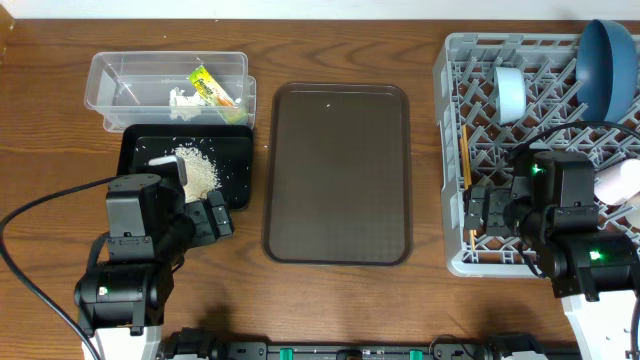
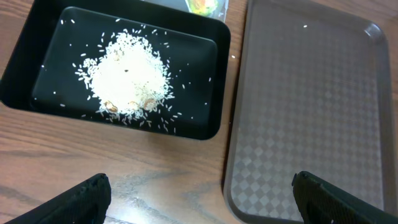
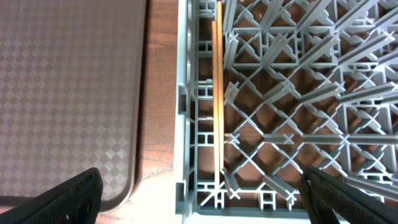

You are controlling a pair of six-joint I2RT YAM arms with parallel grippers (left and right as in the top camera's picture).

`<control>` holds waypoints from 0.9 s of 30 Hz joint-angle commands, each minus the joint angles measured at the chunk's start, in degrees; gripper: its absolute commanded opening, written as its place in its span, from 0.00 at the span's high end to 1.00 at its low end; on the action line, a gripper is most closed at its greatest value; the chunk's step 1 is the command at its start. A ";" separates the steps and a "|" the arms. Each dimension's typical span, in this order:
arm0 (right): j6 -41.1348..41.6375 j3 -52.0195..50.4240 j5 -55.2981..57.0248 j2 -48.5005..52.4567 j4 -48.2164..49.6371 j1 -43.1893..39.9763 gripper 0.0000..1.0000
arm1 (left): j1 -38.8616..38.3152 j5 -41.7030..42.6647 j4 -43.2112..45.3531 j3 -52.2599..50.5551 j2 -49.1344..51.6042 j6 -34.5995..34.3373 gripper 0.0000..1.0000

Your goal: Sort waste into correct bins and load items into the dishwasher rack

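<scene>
L end effector [image 2: 200,202] is held wide open, empty, over bench [image 2: 155,180] just left of brown tray [image 2: 298,112]. Rice [image 2: 127,74] is seen beyond it in black tray [image 2: 205,81]. R end effector [image 3: 202,199] is likewise spread open, nothing gripped, over grey rack [image 3: 185,93] right of brown tray. Chopsticks [image 3: 216,93] lie just ahead.

I count one clear tub [image 1: 130,75], one black tray [image 1: 232,160], one rice heap [image 2: 127,74], one brown serving tray [image 1: 337,170] and one grey rack [image 1: 450,100]. I also see one yellow-green wrapper [image 1: 208,85], one dark-blue plate [image 1: 608,62], one light-blue bowl [image 1: 510,92] and two chopsticks [image 3: 217,106].
</scene>
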 commanded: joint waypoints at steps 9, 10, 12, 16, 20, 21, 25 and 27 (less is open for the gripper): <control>0.35 -0.17 2.12 -0.02 -0.15 0.04 0.01 | 0.17 -0.52 0.02 -0.44 0.22 0.76 0.04; 0.39 -0.17 2.08 -0.02 0.09 0.04 0.01 | 0.17 -0.52 0.02 -0.44 0.22 0.76 0.04; 0.42 -0.17 2.05 -0.02 0.50 0.04 0.01 | 0.17 -0.52 0.02 -0.44 0.22 0.76 0.04; 0.39 -1.11 2.08 -1.09 3.28 0.15 0.01 | 0.17 -0.52 0.02 -0.44 0.22 0.76 0.04; 0.11 -5.27 2.16 -5.68 8.90 0.15 0.01 | 0.17 -0.52 0.02 -0.44 0.22 0.74 0.04; -0.07 -7.28 2.23 -7.85 10.91 0.15 0.01 | 0.17 -0.52 0.02 -0.44 0.22 0.76 0.04; -0.04 -17.42 2.32 -18.25 20.83 0.15 0.01 | 0.17 -0.52 0.02 -0.44 0.22 0.76 0.04; -0.04 -23.34 2.73 -24.02 27.17 0.17 0.01 | 0.17 -0.52 0.02 -0.44 0.22 0.76 0.04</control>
